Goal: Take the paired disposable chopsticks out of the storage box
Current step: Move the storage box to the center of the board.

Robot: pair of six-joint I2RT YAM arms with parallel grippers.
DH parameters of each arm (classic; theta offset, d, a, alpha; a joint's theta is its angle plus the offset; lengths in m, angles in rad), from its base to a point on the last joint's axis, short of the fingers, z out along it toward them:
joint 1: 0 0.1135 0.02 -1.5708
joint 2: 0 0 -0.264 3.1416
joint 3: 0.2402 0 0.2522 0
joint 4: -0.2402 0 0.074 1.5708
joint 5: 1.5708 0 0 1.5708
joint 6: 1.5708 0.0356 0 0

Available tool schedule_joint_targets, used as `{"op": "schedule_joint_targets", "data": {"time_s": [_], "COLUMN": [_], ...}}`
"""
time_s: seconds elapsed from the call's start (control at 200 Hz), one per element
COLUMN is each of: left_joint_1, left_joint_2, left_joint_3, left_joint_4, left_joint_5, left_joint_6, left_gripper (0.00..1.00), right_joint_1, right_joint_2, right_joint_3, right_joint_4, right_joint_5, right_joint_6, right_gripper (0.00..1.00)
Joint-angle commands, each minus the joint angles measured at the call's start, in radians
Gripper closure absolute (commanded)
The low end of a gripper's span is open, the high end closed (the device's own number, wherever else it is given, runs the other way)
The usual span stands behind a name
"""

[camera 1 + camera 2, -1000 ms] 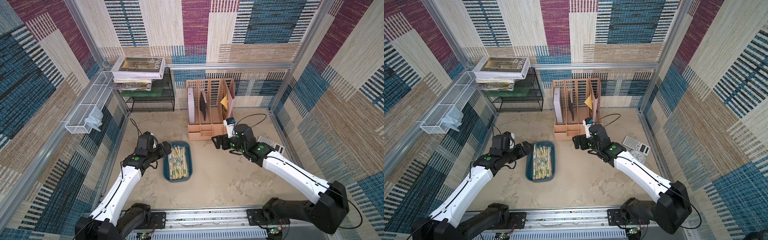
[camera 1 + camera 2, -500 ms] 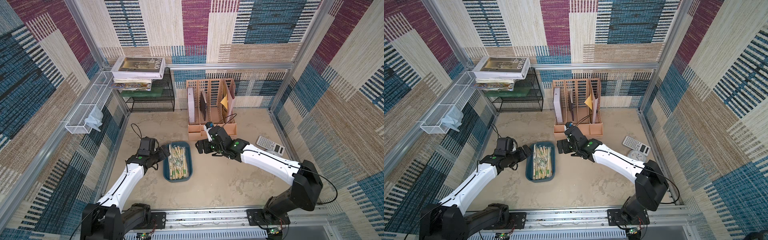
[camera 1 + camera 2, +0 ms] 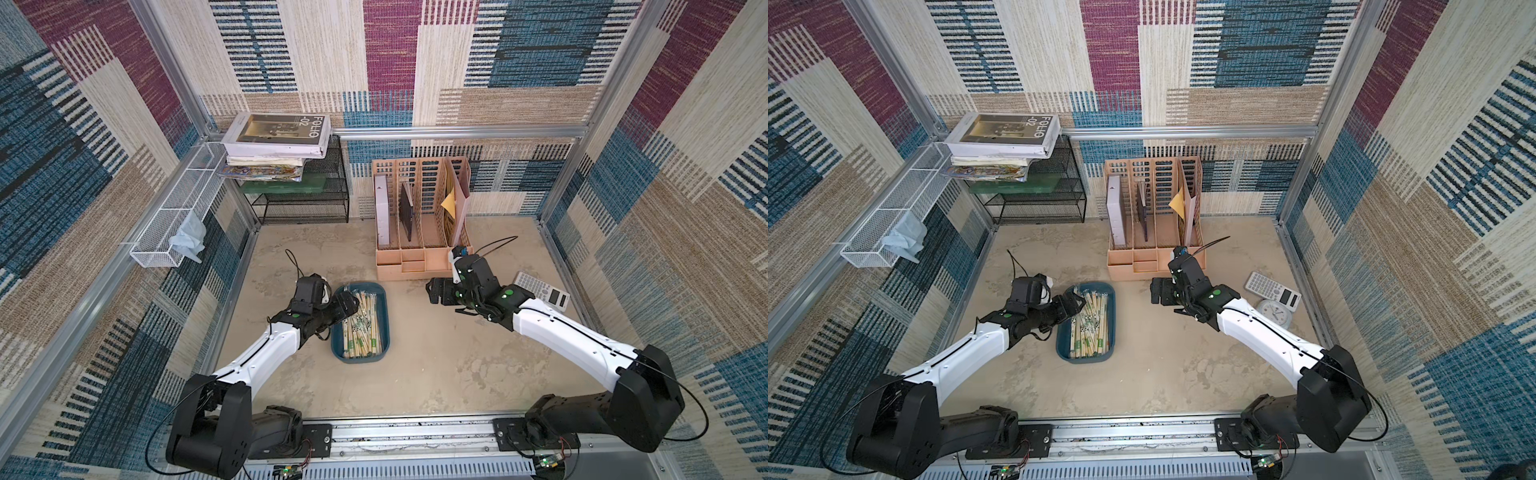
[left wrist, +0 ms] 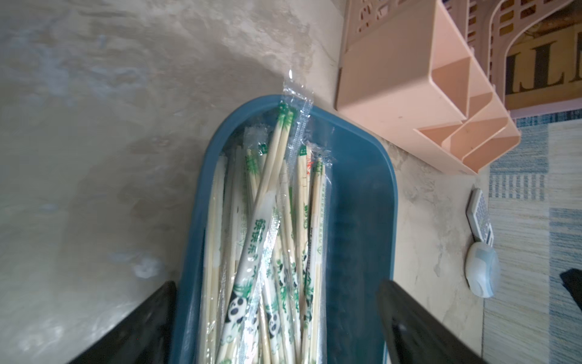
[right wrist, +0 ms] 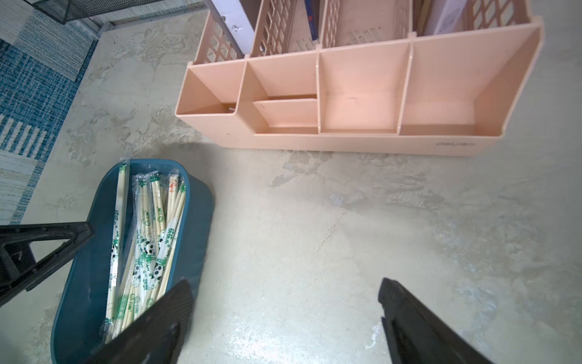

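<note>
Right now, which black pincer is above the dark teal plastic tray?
The left pincer: it hangs over one end of the tray; the right pincer is apart, over the tabletop.

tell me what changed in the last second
The left claw moved in over the storage box rim, above the paired disposable chopsticks, open and holding nothing. The right claw swung toward the box, then pulled back toward the peach organizer, also open and empty. Box and chopsticks shifted slightly to the right; the organizer stayed put.
</note>
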State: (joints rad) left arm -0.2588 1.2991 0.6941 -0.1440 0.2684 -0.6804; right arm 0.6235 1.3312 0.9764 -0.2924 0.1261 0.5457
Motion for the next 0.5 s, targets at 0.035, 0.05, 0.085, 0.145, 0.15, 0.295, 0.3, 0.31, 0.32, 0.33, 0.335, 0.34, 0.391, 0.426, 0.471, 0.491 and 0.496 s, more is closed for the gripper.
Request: {"op": "schedule_joint_targets", "data": {"time_s": [0.035,0.05,0.085,0.145,0.15,0.295,0.3,0.31,0.32,0.33,0.335,0.34,0.391,0.426,0.471,0.491,0.496], "left_joint_1": [-0.080,-0.089,-0.109,-0.147,-0.152,-0.272,-0.275,-0.282,-0.291,-0.299,-0.302,-0.306,-0.341,-0.362,-0.384,-0.393,-0.395], "left_joint_2": [0.046,0.053,0.069,0.090,0.092,0.133,0.135,0.137,0.141,0.145,0.145,0.147,0.164,0.179,0.200,0.210,0.212], "left_joint_3": [0.040,0.044,0.052,0.063,0.065,0.082,0.082,0.083,0.083,0.087,0.087,0.089,0.104,0.117,0.141,0.152,0.155], "left_joint_4": [0.074,0.077,0.085,0.097,0.098,0.137,0.139,0.143,0.146,0.149,0.150,0.151,0.158,0.160,0.161,0.162,0.162], "left_joint_5": [-0.002,-0.004,-0.005,-0.018,-0.019,-0.075,-0.077,-0.079,-0.081,-0.084,-0.086,-0.087,-0.098,-0.104,-0.120,-0.125,-0.125], "left_joint_6": [-0.025,-0.028,-0.038,-0.055,-0.056,-0.100,-0.102,-0.103,-0.105,-0.107,-0.109,-0.110,-0.120,-0.120,-0.122,-0.121,-0.120], "left_gripper": [0.01,0.01,0.01,0.01,0.01,0.01,0.01,0.01,0.01,0.01,0.01,0.01,0.01,0.01,0.01,0.01,0.01], "right_joint_1": [-0.020,-0.023,-0.030,-0.039,-0.039,-0.056,-0.056,-0.058,-0.058,-0.059,-0.059,-0.059,-0.062,-0.065,-0.065,-0.066,-0.065], "right_joint_2": [-0.035,-0.040,-0.050,-0.071,-0.073,-0.119,-0.122,-0.125,-0.128,-0.130,-0.132,-0.133,-0.144,-0.149,-0.156,-0.159,-0.158], "right_joint_3": [-0.035,-0.041,-0.051,-0.069,-0.069,-0.105,-0.107,-0.109,-0.112,-0.113,-0.115,-0.115,-0.126,-0.131,-0.138,-0.141,-0.140], "right_joint_4": [0.021,0.020,0.019,0.016,0.016,0.007,0.008,0.007,0.007,0.006,0.006,0.005,0.000,-0.004,-0.005,-0.004,-0.005], "right_joint_5": [-0.012,-0.011,-0.011,-0.013,-0.013,-0.013,-0.013,-0.013,-0.013,-0.011,-0.011,-0.011,-0.007,-0.004,-0.003,-0.003,-0.003], "right_joint_6": [0.012,0.011,0.013,0.015,0.015,0.021,0.021,0.020,0.020,0.021,0.022,0.023,0.024,0.024,0.027,0.027,0.028], "right_gripper": [0.04,0.05,0.04,0.04,0.04,0.04,0.04,0.04,0.04,0.04,0.04,0.04,0.04,0.04,0.04,0.04,0.04]}}
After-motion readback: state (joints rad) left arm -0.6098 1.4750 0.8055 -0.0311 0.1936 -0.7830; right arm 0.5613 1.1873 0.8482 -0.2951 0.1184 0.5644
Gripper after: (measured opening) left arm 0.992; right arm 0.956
